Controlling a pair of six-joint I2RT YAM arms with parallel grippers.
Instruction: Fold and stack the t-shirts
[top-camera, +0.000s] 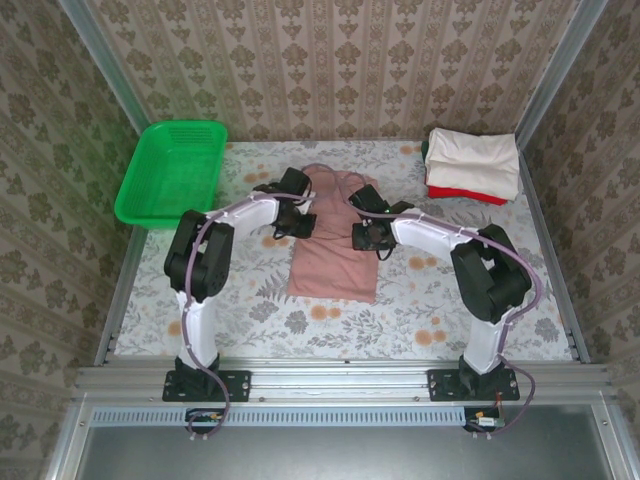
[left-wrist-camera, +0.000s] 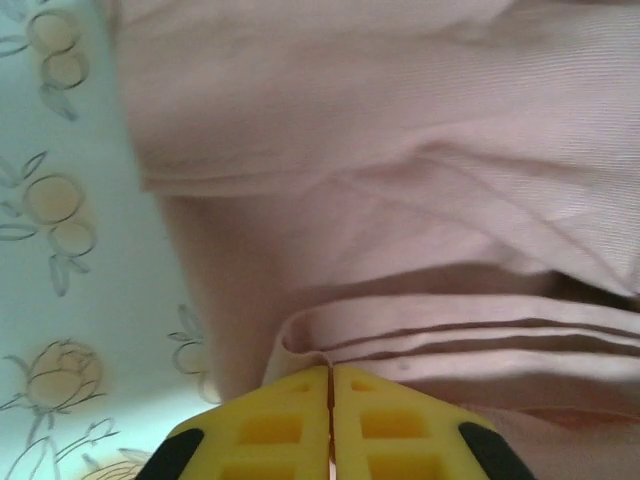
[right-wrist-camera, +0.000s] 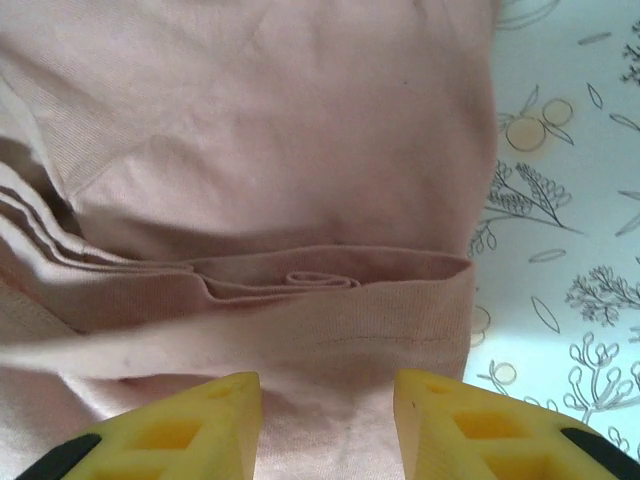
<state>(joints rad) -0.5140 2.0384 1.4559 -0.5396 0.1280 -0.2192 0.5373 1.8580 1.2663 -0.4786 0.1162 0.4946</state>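
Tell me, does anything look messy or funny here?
Only the pink t-shirt in the middle of the table stands out. Its middle is scrunched into layered ridges instead of lying flat. Nothing looks spilled or torn.

We recorded the left arm (top-camera: 245, 212) and right arm (top-camera: 430, 230) as white-shelled links joined by bulky black joint housings (top-camera: 200, 255), each trailing a lilac cable (top-camera: 540, 290) down to a black base plate (top-camera: 205, 383). The left claw (left-wrist-camera: 330, 385) and right claw (right-wrist-camera: 325, 400) carried yellow fingers (right-wrist-camera: 470, 430) moulded with square recesses and trimmed black at the outer edges.
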